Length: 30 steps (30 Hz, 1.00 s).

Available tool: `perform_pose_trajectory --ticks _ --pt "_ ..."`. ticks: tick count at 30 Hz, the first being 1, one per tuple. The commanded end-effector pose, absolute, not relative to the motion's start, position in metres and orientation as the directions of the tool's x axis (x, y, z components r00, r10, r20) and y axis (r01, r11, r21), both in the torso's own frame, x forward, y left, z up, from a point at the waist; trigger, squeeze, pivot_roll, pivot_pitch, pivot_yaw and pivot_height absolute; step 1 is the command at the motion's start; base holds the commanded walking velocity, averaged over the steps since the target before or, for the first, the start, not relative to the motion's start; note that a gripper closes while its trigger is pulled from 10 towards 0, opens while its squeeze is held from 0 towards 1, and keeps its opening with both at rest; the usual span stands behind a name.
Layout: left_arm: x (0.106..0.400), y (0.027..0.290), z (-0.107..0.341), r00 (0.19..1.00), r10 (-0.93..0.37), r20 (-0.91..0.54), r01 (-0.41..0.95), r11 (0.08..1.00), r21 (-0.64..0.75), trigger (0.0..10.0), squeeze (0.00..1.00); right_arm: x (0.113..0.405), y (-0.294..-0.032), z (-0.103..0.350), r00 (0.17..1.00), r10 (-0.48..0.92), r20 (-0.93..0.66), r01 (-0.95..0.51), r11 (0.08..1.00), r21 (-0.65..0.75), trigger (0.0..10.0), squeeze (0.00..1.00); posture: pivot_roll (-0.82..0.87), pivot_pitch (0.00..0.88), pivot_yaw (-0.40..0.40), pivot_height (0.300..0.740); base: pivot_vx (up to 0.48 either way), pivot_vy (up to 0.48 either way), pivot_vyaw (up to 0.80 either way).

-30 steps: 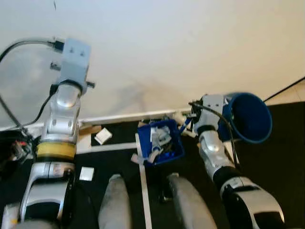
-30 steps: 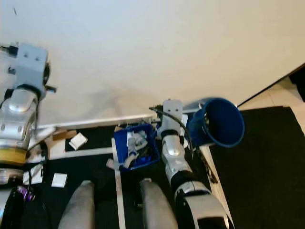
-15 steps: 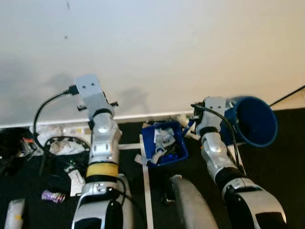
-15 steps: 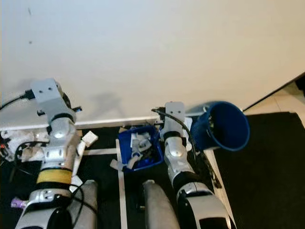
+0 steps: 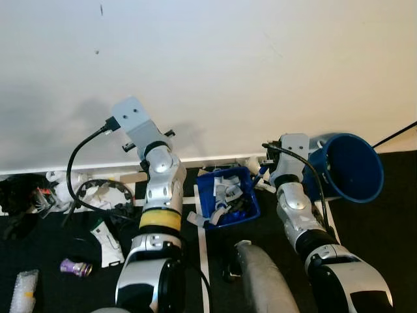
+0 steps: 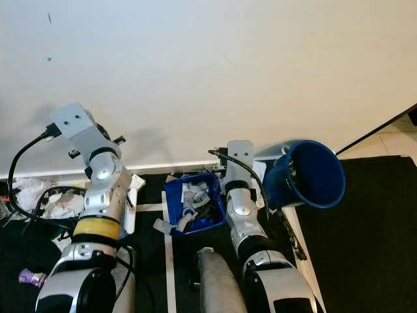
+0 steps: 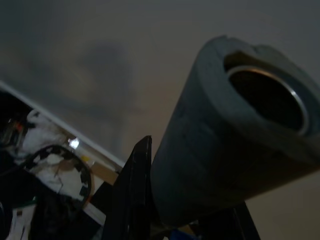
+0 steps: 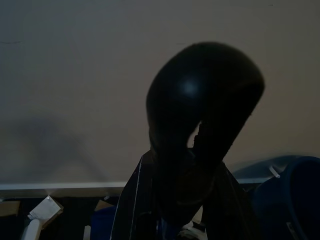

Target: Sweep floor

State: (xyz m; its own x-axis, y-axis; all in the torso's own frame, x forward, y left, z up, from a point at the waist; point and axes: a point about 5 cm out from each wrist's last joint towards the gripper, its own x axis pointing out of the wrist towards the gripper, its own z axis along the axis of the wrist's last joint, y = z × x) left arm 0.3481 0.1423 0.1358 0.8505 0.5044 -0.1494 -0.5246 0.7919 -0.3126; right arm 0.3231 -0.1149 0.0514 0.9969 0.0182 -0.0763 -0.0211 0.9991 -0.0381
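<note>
Trash [image 5: 225,195] sits in a blue dustpan [image 5: 207,195] by the wall, between both arms; it looks light.

Left wrist view: the left gripper [image 7: 195,220] squeezes a grey foam handle [image 7: 225,135].

Right wrist view: the right gripper [image 8: 175,210] squeezes a black knob [image 8: 200,100], likely the stiff dustpan grip.

The grey foam-padded handle [image 7: 235,130] runs off the left wrist view's edge, hiding one black finger [image 7: 134,195]. The dark rounded knob [image 8: 202,115] sits between the right gripper's fingers.
</note>
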Motion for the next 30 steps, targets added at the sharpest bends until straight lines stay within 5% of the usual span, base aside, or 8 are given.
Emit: perform_pose_trajectory --ticks 1,12,18,21,24,30 --pt "0.359 0.032 0.193 0.964 0.209 -0.161 -0.263 0.711 -0.652 10.0 0.0 0.305 -0.115 0.021 0.974 0.028 -0.227 -0.039 0.998 -0.045 10.0 0.0 0.08 0.228 -0.136 0.74 0.0 0.0 0.0" --pt "0.371 0.013 0.257 0.979 0.121 -0.161 -0.202 0.64 -0.741 10.0 0.0 0.314 -0.113 0.029 0.973 0.031 -0.229 -0.042 0.998 -0.042 10.0 0.0 0.11 0.16 -0.146 0.74 0.0 0.0 0.0" --pt "0.381 0.024 0.28 0.993 0.1 -0.061 -0.113 0.699 -0.706 10.0 0.0 0.318 -0.115 0.032 0.972 0.029 -0.232 -0.041 0.998 -0.047 10.0 0.0 0.12 0.117 -0.143 0.74 0.0 0.0 0.0" --pt "0.39 0.053 0.306 0.976 -0.028 0.216 0.125 0.884 -0.451 10.0 0.0 0.324 -0.118 0.038 0.976 0.01 -0.216 -0.02 0.999 -0.043 10.0 0.0 0.13 0.044 -0.123 0.74 0.0 0.0 0.0" --pt "0.391 0.059 0.308 0.968 -0.048 0.245 0.146 0.904 -0.401 10.0 0.0 0.324 -0.118 0.038 0.977 0.007 -0.215 -0.016 0.999 -0.042 10.0 0.0 0.13 0.038 -0.12 0.74 0.0 0.0 0.0" --pt "0.391 0.125 0.302 0.942 -0.18 0.285 0.185 0.983 0.007 10.0 0.0 0.322 -0.13 0.034 0.97 -0.053 -0.239 0.06 0.998 0.022 10.0 0.0 0.13 0.0 -0.085 0.74 0.0 0.0 0.0"
